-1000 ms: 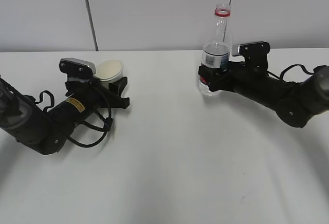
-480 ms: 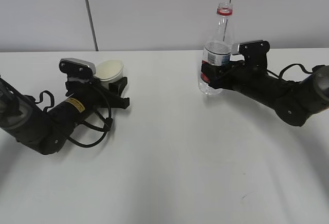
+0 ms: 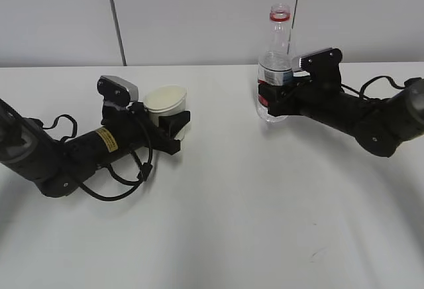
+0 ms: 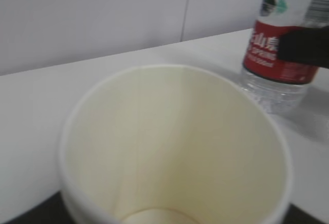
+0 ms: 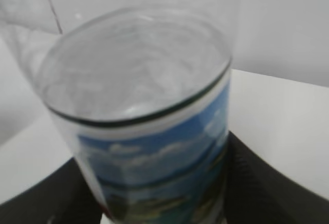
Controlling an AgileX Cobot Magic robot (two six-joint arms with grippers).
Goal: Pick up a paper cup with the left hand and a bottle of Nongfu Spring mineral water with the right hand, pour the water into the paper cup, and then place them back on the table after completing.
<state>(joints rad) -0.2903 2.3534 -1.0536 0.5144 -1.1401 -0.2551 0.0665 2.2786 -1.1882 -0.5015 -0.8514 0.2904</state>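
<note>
1. The paper cup [image 3: 166, 99] is grasped by the left end effector [image 3: 173, 120], on the left side of the white bench [image 3: 232, 223].
2. The cup is seen empty in the left wrist view.
3. The water bottle [image 3: 275, 63], uncapped, is clamped upright by the right end effector [image 3: 271, 98], tilted slightly.
</note>
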